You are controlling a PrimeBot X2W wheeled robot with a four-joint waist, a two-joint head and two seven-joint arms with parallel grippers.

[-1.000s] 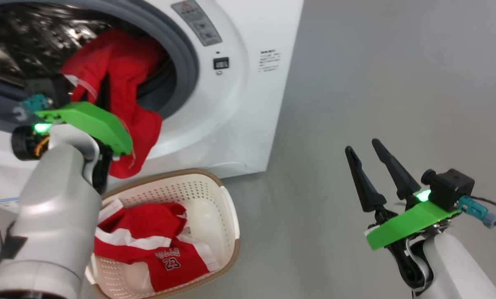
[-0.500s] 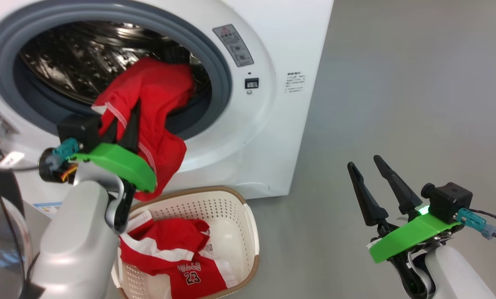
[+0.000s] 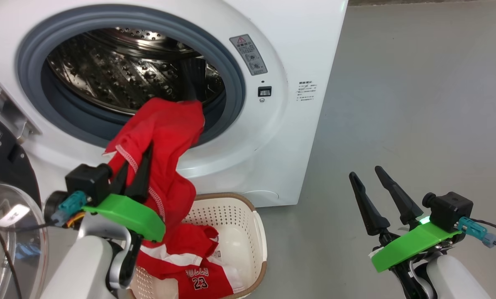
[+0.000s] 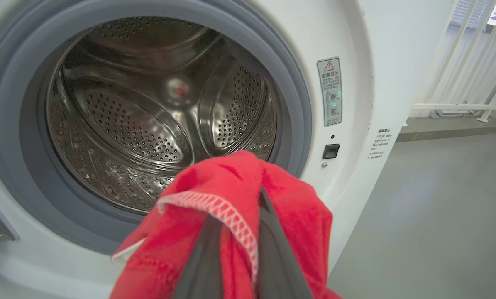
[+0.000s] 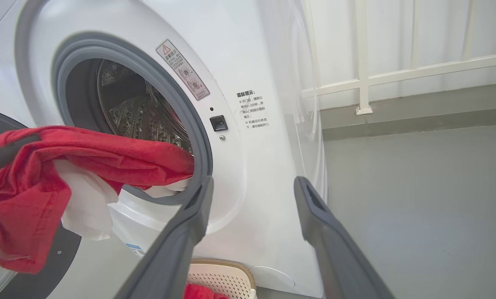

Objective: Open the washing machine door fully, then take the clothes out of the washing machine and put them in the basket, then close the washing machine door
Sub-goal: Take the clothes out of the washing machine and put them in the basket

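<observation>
- One red garment (image 3: 164, 137) is mid-transfer. Its upper end lies on the grey gasket (image 3: 231, 74) at frame centre, and the rest hangs down-left.
- Grip: the left gripper (image 3: 138, 155) is clamped on it by the white-stitched hem, fingers narrow, with cloth bunched between them (the left wrist view shows the same).
- Cloth long axis runs from the drum (image 3: 119, 79) mouth diagonally down to lower centre. Its tail overlaps the jersey (image 3: 198, 276); can't tell if they touch.
- Target: the basket (image 3: 227, 214) sits at lower centre, just below-right of the holding fingers and near the washing machine (image 3: 306, 41) front.
- Judgement: the upper end has to come off the lip first, then lower and release.
- The drum looks otherwise empty.
- The door (image 3: 11, 249) is swung out at lower left.
- The right gripper (image 3: 365, 171) is at lower right, spread wide and empty, well apart from the basket. The left arm is nearer.
</observation>
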